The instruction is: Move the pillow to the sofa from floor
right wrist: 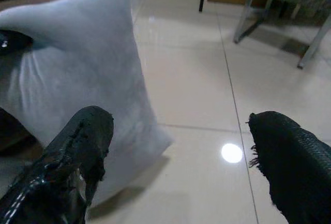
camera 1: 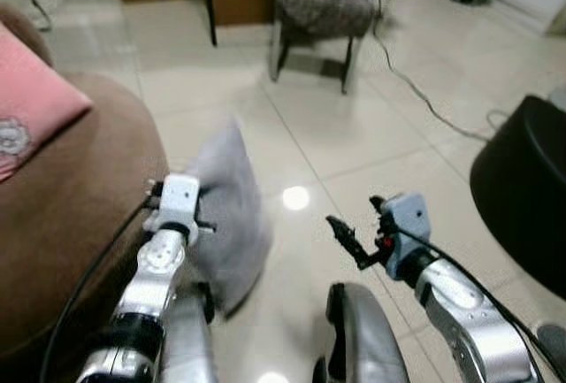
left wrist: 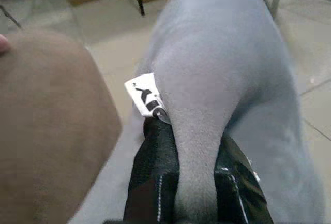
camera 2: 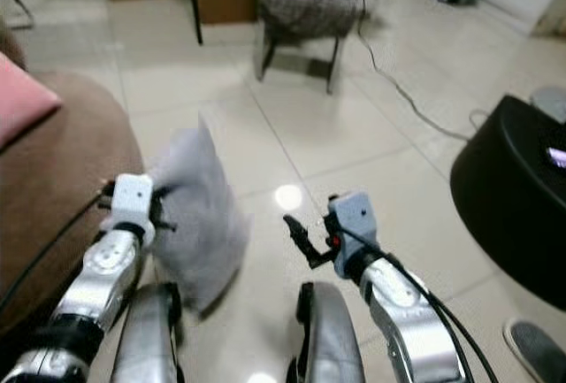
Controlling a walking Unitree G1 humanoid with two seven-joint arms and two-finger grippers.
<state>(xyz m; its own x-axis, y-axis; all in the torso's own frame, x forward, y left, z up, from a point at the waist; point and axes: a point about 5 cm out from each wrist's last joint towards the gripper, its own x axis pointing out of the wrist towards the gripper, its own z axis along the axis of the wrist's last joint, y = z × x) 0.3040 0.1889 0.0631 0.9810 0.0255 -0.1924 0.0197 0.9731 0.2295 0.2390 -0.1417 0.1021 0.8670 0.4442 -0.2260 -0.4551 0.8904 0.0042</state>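
Note:
A grey pillow (camera 1: 228, 215) stands on edge, lifted beside the brown sofa (camera 1: 71, 215) at my left. My left gripper (left wrist: 194, 162) is shut on the pillow's edge, its black fingers (left wrist: 155, 157) pinching the fabric next to a white tag (left wrist: 146, 94). The left wrist (camera 1: 177, 202) sits between the pillow and the sofa arm. My right gripper (camera 1: 354, 240) hangs open over the tiled floor to the pillow's right, its fingers (right wrist: 83, 141) spread wide and holding nothing. The pillow (right wrist: 88, 79) is to the left of them.
A pink cushion (camera 1: 31, 104) lies on the sofa. A padded stool (camera 1: 323, 3) stands ahead, with a cable (camera 1: 424, 100) trailing across the floor. A black round object (camera 1: 526, 188) sits at the right. A shoe (camera 2: 535, 348) shows at the lower right.

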